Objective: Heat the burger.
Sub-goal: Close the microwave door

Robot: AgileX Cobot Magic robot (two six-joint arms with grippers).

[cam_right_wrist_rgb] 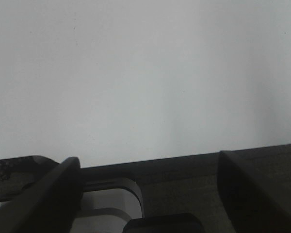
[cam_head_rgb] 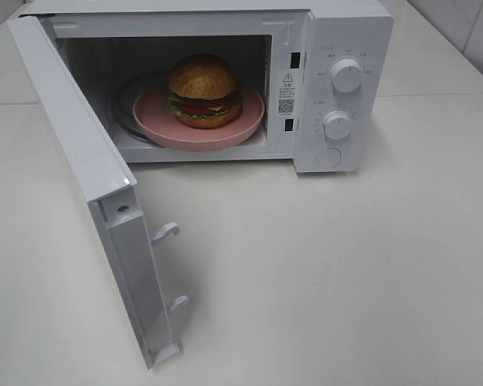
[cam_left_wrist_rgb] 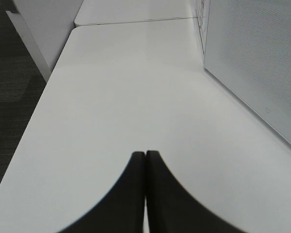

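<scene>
The burger (cam_head_rgb: pixel 204 91), with its browned bun, lettuce and tomato, sits on a pink plate (cam_head_rgb: pixel 157 121) inside the white microwave (cam_head_rgb: pixel 350 36), whose door (cam_head_rgb: pixel 88 173) hangs wide open to the left. Neither arm shows in the exterior high view. In the left wrist view my left gripper (cam_left_wrist_rgb: pixel 145 154) is shut, its two dark fingers pressed together over bare white table (cam_left_wrist_rgb: pixel 136 87), beside the outer face of the microwave door (cam_left_wrist_rgb: pixel 257 63). My right gripper (cam_right_wrist_rgb: pixel 148 162) is open with nothing between its fingers, over the table's edge.
Two knobs (cam_head_rgb: pixel 347 75) and a button are on the microwave's right panel. Door latch hooks (cam_head_rgb: pixel 166 232) stick out from the open door. The table's edge and dark floor (cam_left_wrist_rgb: pixel 9 97) lie beyond the left gripper. A seam splits the tabletops behind the microwave.
</scene>
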